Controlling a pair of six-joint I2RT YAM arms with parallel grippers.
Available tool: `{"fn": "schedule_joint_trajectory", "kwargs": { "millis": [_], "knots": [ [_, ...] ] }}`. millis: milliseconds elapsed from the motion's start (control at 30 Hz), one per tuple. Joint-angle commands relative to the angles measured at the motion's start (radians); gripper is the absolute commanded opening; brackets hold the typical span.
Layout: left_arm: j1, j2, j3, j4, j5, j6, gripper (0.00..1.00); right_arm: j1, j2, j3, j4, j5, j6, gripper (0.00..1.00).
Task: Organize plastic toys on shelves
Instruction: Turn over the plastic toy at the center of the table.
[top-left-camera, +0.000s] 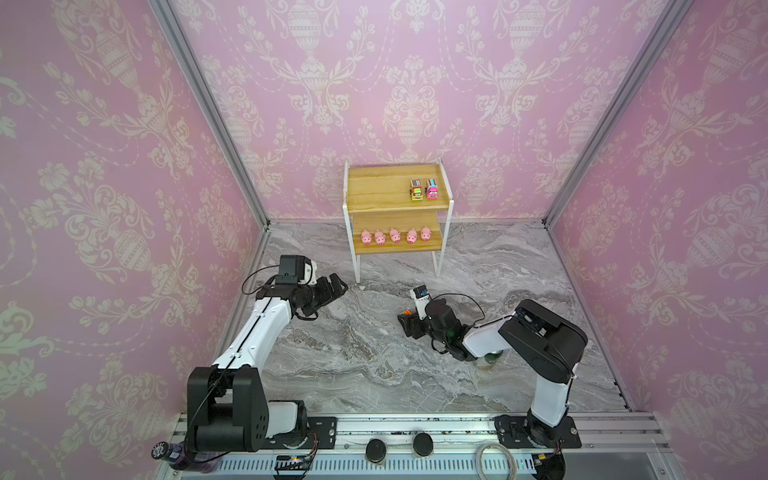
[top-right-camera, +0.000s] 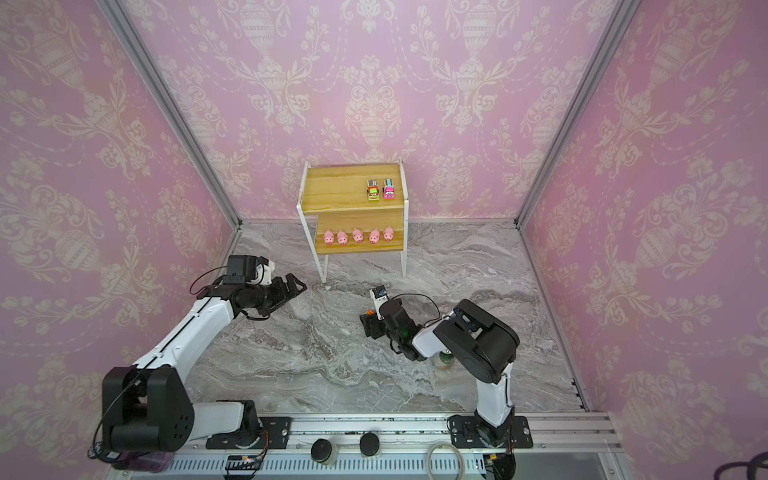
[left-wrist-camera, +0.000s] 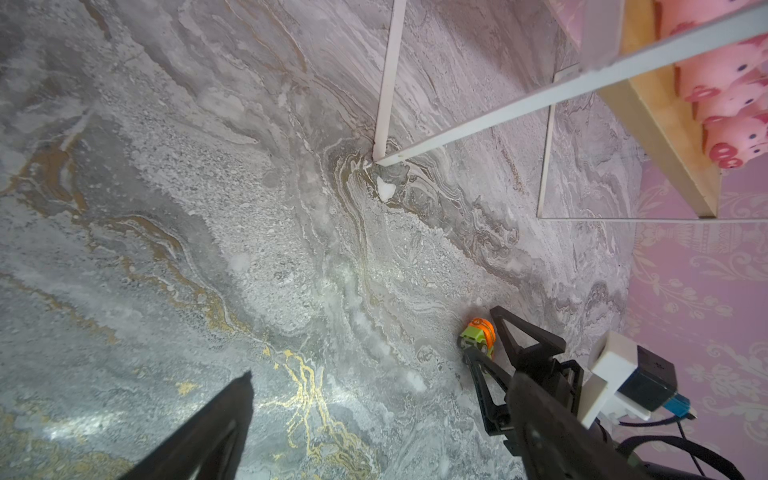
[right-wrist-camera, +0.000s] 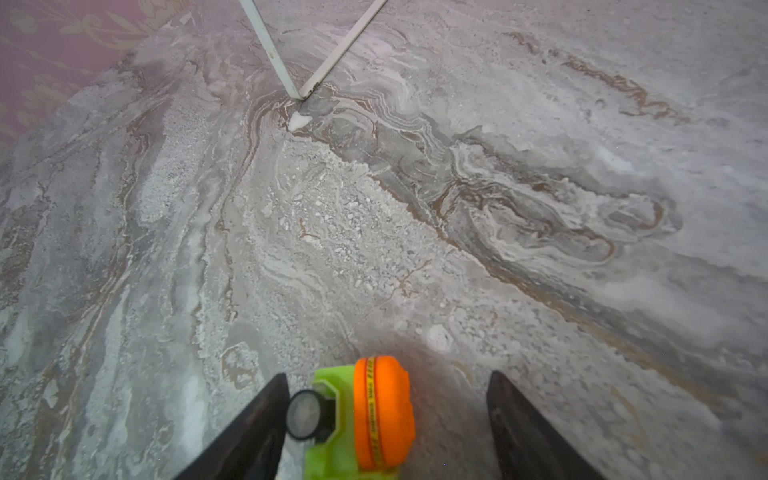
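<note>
The right gripper (right-wrist-camera: 388, 374) stood with jaws apart astride the orange-green truck (right-wrist-camera: 380, 415), which sat on the marble table (right-wrist-camera: 374, 208). The left gripper (top-left-camera: 334, 286) hung above the table, jaws spread. The shelves (top-left-camera: 374, 187) carried 5 pigs (top-left-camera: 395, 235) below and 2 trucks (top-left-camera: 424, 189) above.

Pink pig figures (top-left-camera: 395, 235): five. Toy trucks, three in all: one brown-green truck (top-left-camera: 417, 190), one pink-blue truck (top-left-camera: 432, 188), one orange-green truck (right-wrist-camera: 365, 415). Two-tier rack (top-left-camera: 382, 191): one; drink can (top-left-camera: 491, 359): one; dark bottle (top-left-camera: 168, 454): one.
</note>
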Motion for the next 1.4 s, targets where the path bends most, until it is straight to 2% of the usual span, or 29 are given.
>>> {"fn": "schedule_joint_trajectory", "kwargs": {
  "millis": [0, 267, 433, 500, 733, 833, 967, 1200, 1367],
  "knots": [
    [0.007, 0.005, -0.011, 0.003, 0.022, 0.001, 0.97, 0.0, 0.045, 0.001, 0.019, -0.009, -0.006, 0.67],
    [0.007, 0.009, -0.005, -0.002, 0.016, 0.006, 0.97, 0.009, 0.017, -0.022, -0.013, 0.014, -0.057, 0.41],
    [0.007, 0.001, -0.003, -0.012, 0.003, 0.015, 0.97, 0.069, -0.058, 0.039, -0.249, 0.165, -0.159, 0.36],
    [0.008, 0.0, 0.001, -0.016, -0.002, 0.019, 0.97, 0.105, -0.077, 0.069, -0.348, 0.245, -0.205, 0.36],
    [0.007, -0.009, 0.003, -0.02, -0.01, 0.025, 0.97, 0.237, -0.065, 0.226, -0.754, 0.652, -0.281, 0.37],
    [0.007, -0.007, 0.005, -0.018, -0.006, 0.022, 0.97, 0.302, 0.004, 0.305, -0.892, 0.822, -0.306, 0.37],
    [0.008, -0.006, 0.008, -0.017, -0.004, 0.022, 0.97, 0.355, 0.137, 0.402, -1.015, 0.95, -0.317, 0.38],
    [0.007, -0.01, 0.002, -0.017, -0.005, 0.022, 0.98, 0.398, 0.276, 0.533, -1.099, 0.946, -0.36, 0.45],
    [0.007, -0.01, 0.006, -0.015, -0.003, 0.022, 0.98, 0.417, 0.288, 0.542, -1.069, 0.853, -0.417, 0.63]
  ]
}}
